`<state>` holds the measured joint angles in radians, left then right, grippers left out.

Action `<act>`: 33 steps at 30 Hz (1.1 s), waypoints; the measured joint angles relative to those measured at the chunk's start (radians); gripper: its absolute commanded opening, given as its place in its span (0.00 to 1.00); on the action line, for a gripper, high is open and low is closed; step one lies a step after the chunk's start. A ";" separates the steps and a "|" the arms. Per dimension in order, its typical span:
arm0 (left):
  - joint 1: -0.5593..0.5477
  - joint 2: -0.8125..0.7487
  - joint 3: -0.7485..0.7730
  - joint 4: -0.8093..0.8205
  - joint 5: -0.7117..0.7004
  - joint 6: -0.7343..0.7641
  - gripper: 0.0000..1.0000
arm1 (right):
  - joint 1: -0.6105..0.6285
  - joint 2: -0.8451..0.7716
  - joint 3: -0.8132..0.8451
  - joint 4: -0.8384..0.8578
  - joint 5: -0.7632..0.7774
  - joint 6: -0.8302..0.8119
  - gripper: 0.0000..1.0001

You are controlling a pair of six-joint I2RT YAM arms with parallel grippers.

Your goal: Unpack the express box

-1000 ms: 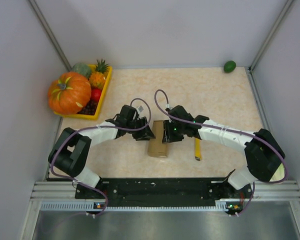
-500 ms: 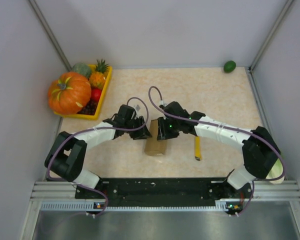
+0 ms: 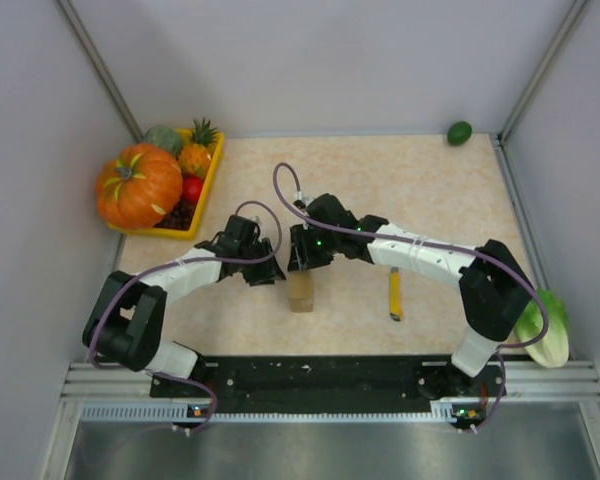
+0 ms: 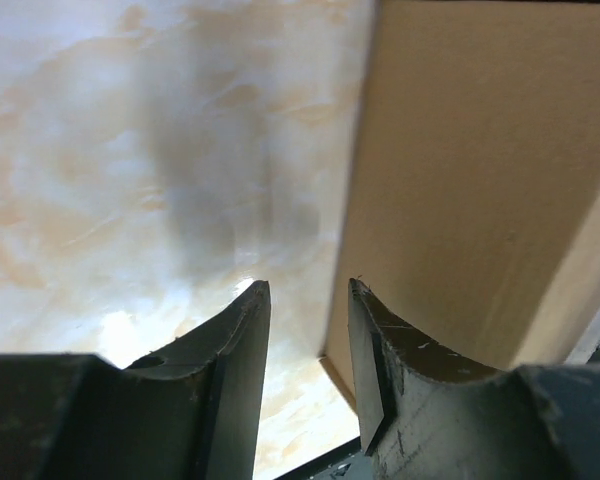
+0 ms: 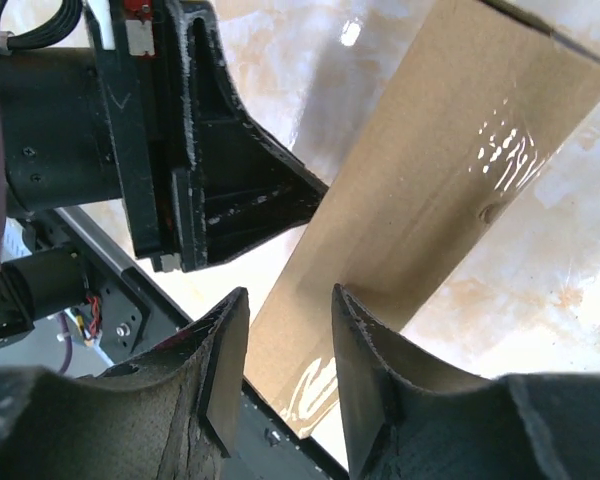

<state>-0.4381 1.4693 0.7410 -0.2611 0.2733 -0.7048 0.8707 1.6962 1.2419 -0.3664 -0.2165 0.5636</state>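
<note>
The express box point(image 3: 301, 291), plain brown cardboard, lies at the table's middle; only its near end shows from above. My left gripper point(image 3: 265, 272) is just left of it, jaws slightly apart with bare table between them. In the left wrist view the left gripper point(image 4: 305, 285) has the box point(image 4: 480, 170) beside its right finger point(image 4: 400, 350). My right gripper point(image 3: 305, 255) sits over the box's far end. In the right wrist view the right gripper point(image 5: 288, 292) is open above the box's long face point(image 5: 440, 180), holding nothing, with the left gripper point(image 5: 210, 170) opposite.
A yellow utility knife point(image 3: 394, 293) lies right of the box. A yellow fruit tray point(image 3: 206, 192) with a pumpkin point(image 3: 138, 185) is at the back left. A green fruit point(image 3: 459, 132) sits in the back right corner. A leafy green vegetable point(image 3: 543, 330) lies past the right edge.
Both grippers and the box have shifted left. The box now shows narrower from above. The right arm swung left and uncovered the leafy vegetable.
</note>
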 measured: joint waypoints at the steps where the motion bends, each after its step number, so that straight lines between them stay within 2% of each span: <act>1: 0.008 -0.009 -0.007 -0.007 -0.004 0.000 0.43 | 0.000 0.002 0.005 0.000 -0.001 0.000 0.40; 8: 0.054 -0.114 -0.016 -0.064 -0.037 0.021 0.50 | 0.003 0.001 0.054 0.001 0.021 -0.003 0.46; 13: 0.054 -0.167 0.024 -0.109 -0.046 0.058 0.64 | 0.002 -0.060 0.051 -0.023 0.100 0.012 0.49; 16: 0.054 -0.196 0.047 -0.110 -0.032 0.081 0.70 | -0.014 -0.153 -0.027 -0.023 0.156 0.050 0.61; 18: 0.052 -0.206 0.055 -0.107 -0.015 0.100 0.76 | -0.032 -0.221 -0.101 -0.035 0.197 0.077 0.64; 22: 0.034 -0.209 0.059 -0.104 0.020 0.137 0.85 | -0.071 -0.293 -0.214 -0.057 0.262 0.117 0.77; 26: -0.022 -0.209 0.064 -0.098 0.027 0.179 0.90 | -0.085 -0.327 -0.298 -0.079 0.311 0.155 0.80; 33: -0.122 -0.137 0.175 -0.114 0.023 0.232 0.91 | -0.096 -0.354 -0.347 -0.095 0.345 0.184 0.80</act>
<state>-0.5602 1.3319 0.9165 -0.3756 0.2962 -0.4728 0.7750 1.3418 0.8948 -0.4610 0.1284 0.7475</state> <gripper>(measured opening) 0.907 0.801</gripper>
